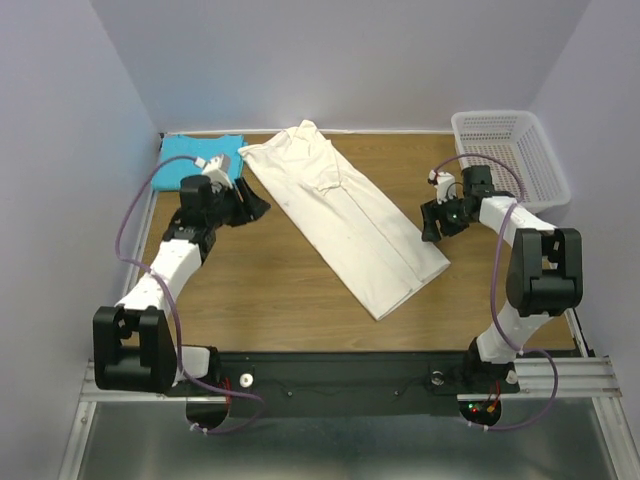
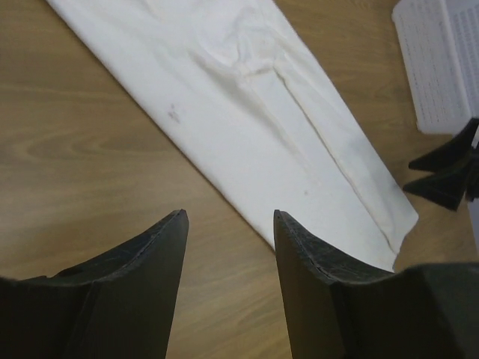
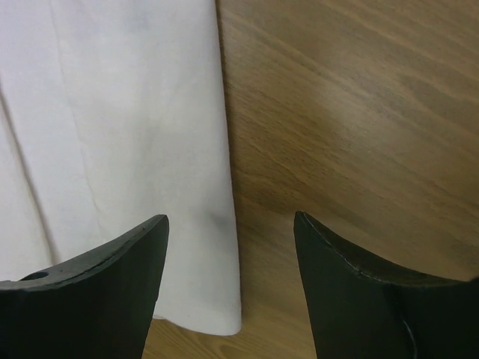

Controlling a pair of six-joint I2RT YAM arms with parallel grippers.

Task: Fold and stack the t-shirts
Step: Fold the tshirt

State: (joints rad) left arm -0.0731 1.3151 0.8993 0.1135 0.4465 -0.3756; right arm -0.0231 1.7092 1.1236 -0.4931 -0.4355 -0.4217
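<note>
The cream-white t-shirt [image 1: 345, 217] lies folded into a long strip, running diagonally from the back middle of the table toward the front right. It fills the upper part of the left wrist view [image 2: 247, 97] and the left half of the right wrist view [image 3: 120, 142]. The turquoise-blue t-shirt [image 1: 190, 158] lies folded at the back left corner. My left gripper [image 1: 255, 207] is open with nothing in it, just left of the white strip. My right gripper [image 1: 432, 222] hangs open by the strip's right edge, holding nothing.
A white plastic mesh basket [image 1: 508, 150] stands at the back right corner, its edge also showing in the left wrist view [image 2: 434, 67]. Bare wooden table [image 1: 270, 290] lies in front of the white shirt. Walls close in the back and sides.
</note>
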